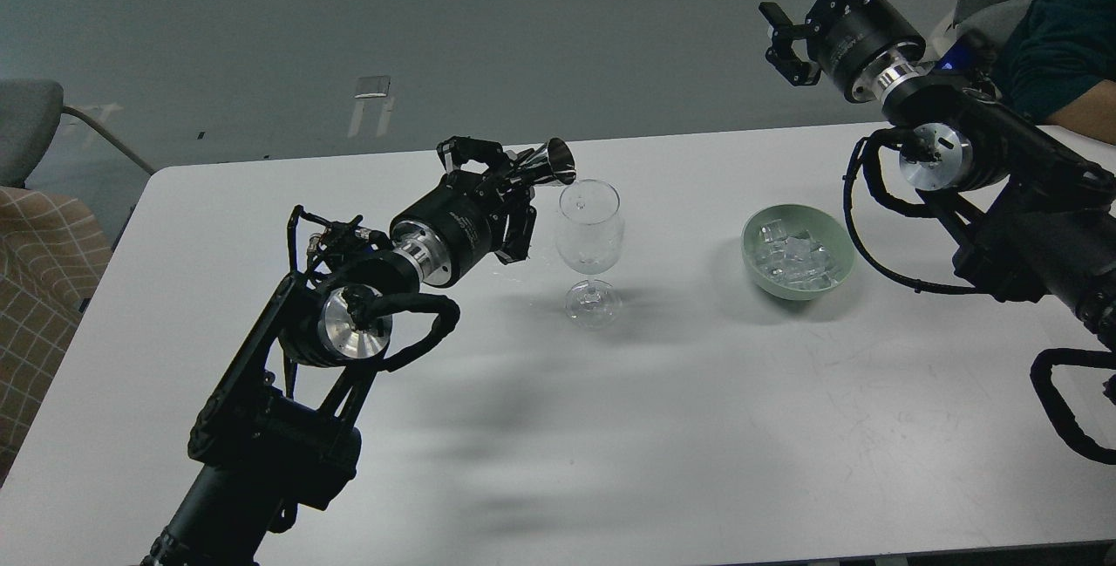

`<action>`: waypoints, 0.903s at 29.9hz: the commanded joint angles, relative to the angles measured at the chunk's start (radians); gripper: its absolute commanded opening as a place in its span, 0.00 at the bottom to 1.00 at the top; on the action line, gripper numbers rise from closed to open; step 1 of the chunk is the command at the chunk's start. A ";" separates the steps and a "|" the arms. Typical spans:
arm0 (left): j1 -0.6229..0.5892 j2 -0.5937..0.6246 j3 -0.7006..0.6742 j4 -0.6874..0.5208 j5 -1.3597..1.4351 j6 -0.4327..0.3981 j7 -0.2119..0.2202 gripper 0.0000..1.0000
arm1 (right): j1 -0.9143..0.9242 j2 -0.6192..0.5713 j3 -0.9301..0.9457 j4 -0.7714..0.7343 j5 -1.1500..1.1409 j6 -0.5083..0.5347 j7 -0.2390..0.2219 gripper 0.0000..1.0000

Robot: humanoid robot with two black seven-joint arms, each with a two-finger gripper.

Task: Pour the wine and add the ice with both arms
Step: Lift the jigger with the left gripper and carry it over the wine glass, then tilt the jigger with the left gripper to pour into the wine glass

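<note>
A clear, empty-looking wine glass (590, 239) stands upright on the white table (663, 409). My left gripper (506, 173) is shut on a shiny metal jigger (547, 167), held tilted on its side with its mouth at the glass's left rim. A pale green bowl (757, 262) to the right of the glass holds several clear ice cubes (792, 255). My right gripper (815, 12) is raised beyond the table's far right edge, above and behind the bowl, its fingers spread and empty.
A person in a dark teal top (1059, 34) sits at the far right. A grey chair (26, 126) and a checked cushion (35, 287) stand to the left of the table. Grey floor lies beyond the far edge.
</note>
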State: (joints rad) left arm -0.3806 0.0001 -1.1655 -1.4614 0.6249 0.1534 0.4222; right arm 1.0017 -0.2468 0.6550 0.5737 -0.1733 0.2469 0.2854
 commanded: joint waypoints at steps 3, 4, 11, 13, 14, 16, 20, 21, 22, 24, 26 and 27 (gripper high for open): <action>-0.001 0.000 0.001 0.001 0.018 -0.002 0.000 0.05 | 0.000 0.001 0.000 0.000 0.000 0.000 0.000 1.00; -0.001 0.000 0.001 0.001 0.019 -0.002 0.000 0.05 | 0.000 0.001 0.000 0.002 0.000 -0.001 0.000 1.00; -0.001 0.000 0.001 0.001 0.045 -0.002 0.000 0.05 | 0.000 0.000 0.000 0.000 0.000 0.000 0.000 1.00; -0.001 0.000 0.001 0.000 0.059 -0.003 0.000 0.05 | 0.000 0.001 0.000 0.000 0.000 0.000 0.000 1.00; -0.001 0.000 0.001 0.000 0.061 -0.003 -0.002 0.05 | 0.000 0.001 0.000 0.000 0.000 -0.001 0.000 1.00; -0.001 0.000 0.001 0.000 0.064 -0.005 -0.002 0.05 | 0.000 0.000 0.000 0.002 0.000 0.000 0.000 1.00; -0.001 0.000 0.003 0.000 0.087 -0.014 -0.002 0.05 | 0.000 0.000 0.000 0.002 0.000 0.000 0.000 1.00; -0.001 0.000 0.003 -0.002 0.088 -0.014 -0.003 0.05 | 0.000 0.000 0.000 0.000 0.000 0.000 0.000 1.00; -0.001 0.000 0.006 -0.002 0.090 -0.014 -0.003 0.05 | 0.000 -0.002 0.000 0.002 0.000 0.000 0.000 1.00; -0.001 0.000 0.012 -0.004 0.090 -0.015 -0.003 0.06 | 0.000 -0.002 0.000 0.002 0.000 -0.001 0.000 1.00; -0.001 0.000 0.016 -0.010 0.090 -0.017 -0.003 0.06 | 0.000 -0.002 0.000 0.002 0.000 0.000 0.000 1.00; -0.001 0.000 0.017 -0.011 0.090 -0.018 -0.002 0.06 | 0.000 -0.002 0.000 0.002 0.000 0.000 0.000 1.00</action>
State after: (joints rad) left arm -0.3820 0.0000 -1.1524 -1.4674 0.7145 0.1380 0.4189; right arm 1.0017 -0.2483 0.6550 0.5750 -0.1733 0.2468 0.2854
